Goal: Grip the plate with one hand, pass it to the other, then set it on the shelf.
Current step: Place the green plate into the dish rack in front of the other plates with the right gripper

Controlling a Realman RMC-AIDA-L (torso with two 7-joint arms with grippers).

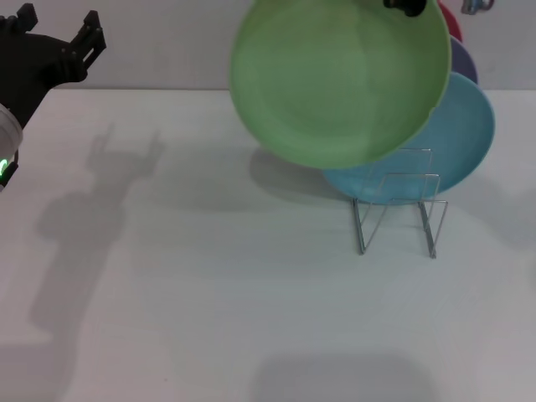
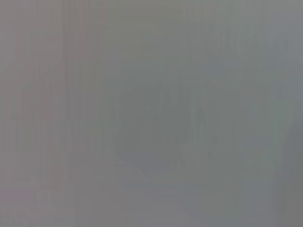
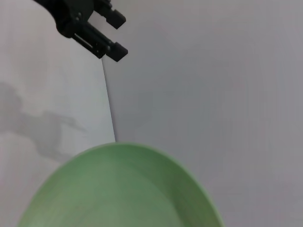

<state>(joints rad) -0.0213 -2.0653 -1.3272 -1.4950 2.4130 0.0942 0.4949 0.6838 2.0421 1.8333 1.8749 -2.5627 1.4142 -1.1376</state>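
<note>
A white table point(image 1: 209, 293) fills my head view, meeting a pale wall along its far edge, and soft shadows of the arms fall across its left part. The green plate point(image 1: 339, 75) hangs in the air above the table, tilted with its face toward my camera, in front of and above the wire rack point(image 1: 398, 209). At its upper rim I see only a small black piece of the right gripper point(image 1: 406, 7), clamped on that edge; the rest of that arm is out of view. On the right wrist view the same plate point(image 3: 118, 189) shows as a green arc low in the picture. The rack stands on the right part of the table, with upright wire dividers; its front slots hold nothing that I can see. Behind them a turquoise-blue plate point(image 1: 456, 142) stands on edge, then a lavender plate point(image 1: 463, 59), and a sliver of a red one point(image 1: 450, 21) behind that. The left gripper point(image 1: 79, 42) is well apart from the plate, raised at the far left edge of the table, its fingers spread and holding nothing; the right wrist view shows it too point(image 3: 106, 30). My left wrist view gives only a grey blur.
</note>
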